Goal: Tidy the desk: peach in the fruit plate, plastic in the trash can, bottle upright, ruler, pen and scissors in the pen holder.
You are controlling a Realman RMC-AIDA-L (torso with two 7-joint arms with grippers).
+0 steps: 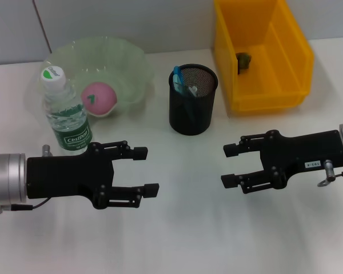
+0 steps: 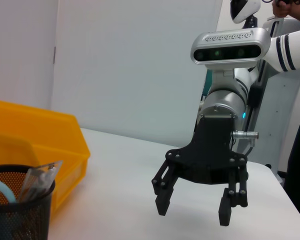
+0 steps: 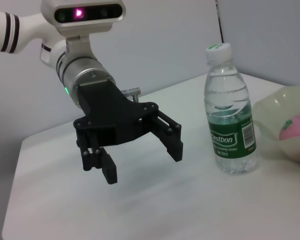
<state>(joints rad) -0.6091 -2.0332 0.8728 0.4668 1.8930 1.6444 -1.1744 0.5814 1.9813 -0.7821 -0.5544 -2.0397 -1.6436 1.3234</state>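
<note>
A pink peach lies in the pale green fruit plate at the back left. A water bottle with a green label stands upright in front of the plate. The black mesh pen holder holds blue-handled items and a clear ruler. The yellow bin has a small dark green wad inside. My left gripper is open and empty, just right of the bottle. My right gripper is open and empty, facing it below the bin.
The right wrist view shows the left gripper, the bottle, the plate and the peach. The left wrist view shows the right gripper, the pen holder and the bin. A white table lies between the grippers.
</note>
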